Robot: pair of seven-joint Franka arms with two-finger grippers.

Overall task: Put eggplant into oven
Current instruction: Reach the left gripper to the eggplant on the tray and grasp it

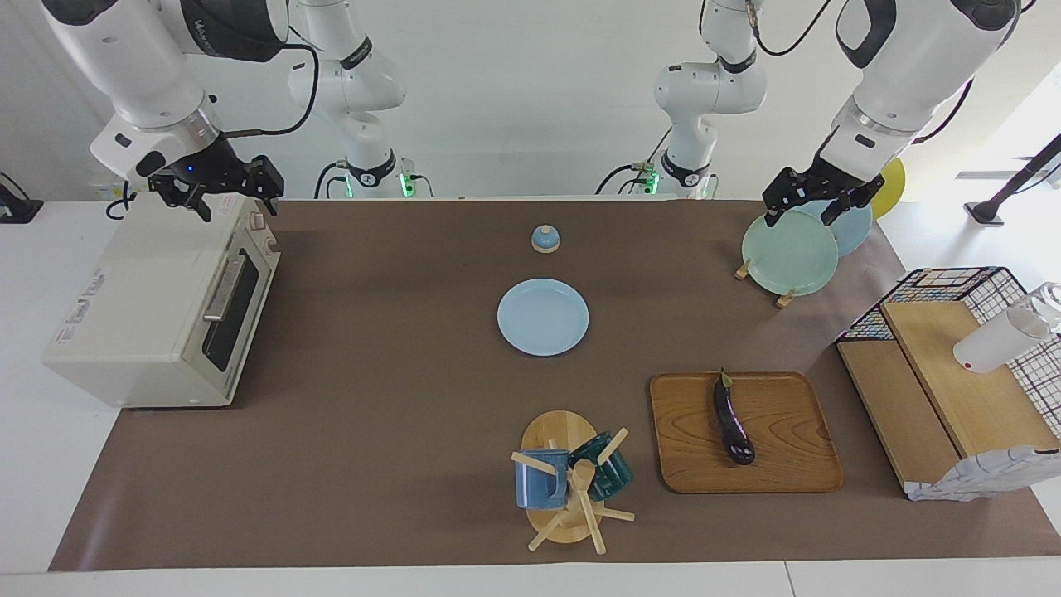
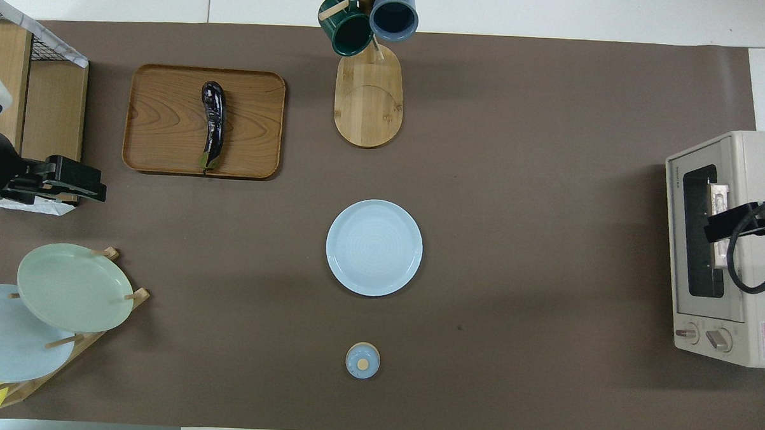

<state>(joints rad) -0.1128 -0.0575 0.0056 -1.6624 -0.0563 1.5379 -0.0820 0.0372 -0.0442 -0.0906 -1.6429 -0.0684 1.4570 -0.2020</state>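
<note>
Your left gripper [image 1: 811,201] hangs with its jaws spread wide and nothing between them, up near the rack of plates [image 1: 789,251] at the left arm's end of the table. Your right gripper [image 1: 217,189] is just as wide open and just as empty, and it hovers above the oven [image 1: 157,311], over the top edge nearest the robots (in the overhead view it covers part of the door glass, but the facing view shows it clear of the casing).

The oven sits at the right arm's end of the table with its door shut, bar handle across the window and two knobs beside it. The eggplant [image 1: 733,420] lies on the wooden tray [image 1: 792,464], well apart from the oven, toward the left arm's end and farther from the robots than the plate rack. Its green stem points toward the robots.

Between the two ends you have a pale blue plate [image 1: 543,317] lying flat on the brown mat, a small blue bell [image 1: 545,239] nearer to the robots than that plate, and a wooden mug tree [image 1: 572,489] carrying a blue mug and a dark green mug, beside the tray. A wire basket on a wooden stand [image 1: 953,381] stands at the left arm's end.
</note>
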